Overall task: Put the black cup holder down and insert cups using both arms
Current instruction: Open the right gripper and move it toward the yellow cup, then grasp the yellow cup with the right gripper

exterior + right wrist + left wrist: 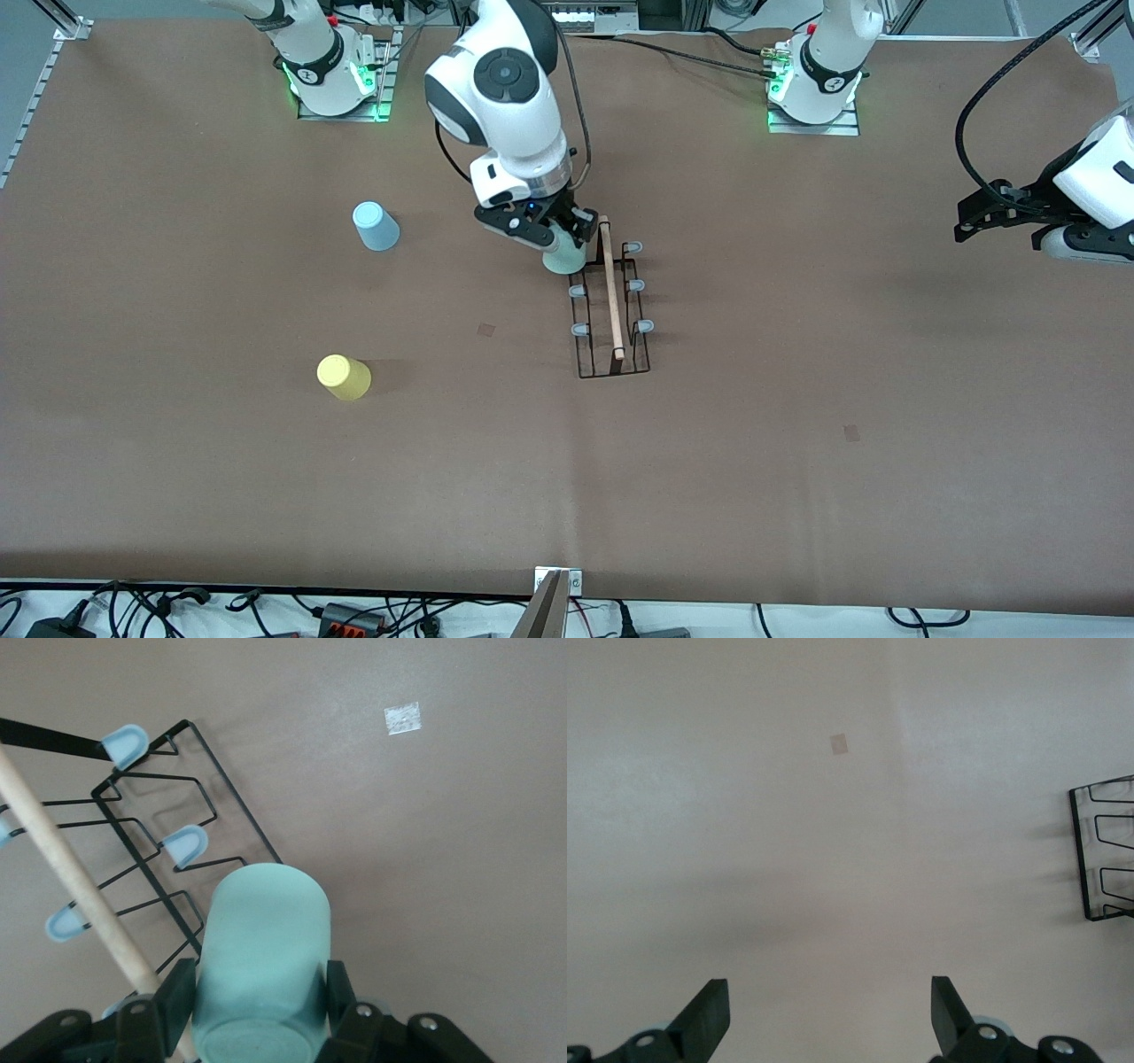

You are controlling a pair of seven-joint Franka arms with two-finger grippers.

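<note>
Black cup holder (611, 306) rests on brown table (797, 443); right pincer (560, 237) clamps mint cup (565, 258), left pincer (974, 217) gapes.

Mint cup (261, 957) over rack (609, 306)

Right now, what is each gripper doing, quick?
Left gripper: open, empty, waiting above bare table at the left arm's end.
Right gripper: shut on the mint cup, over the rack.
</note>
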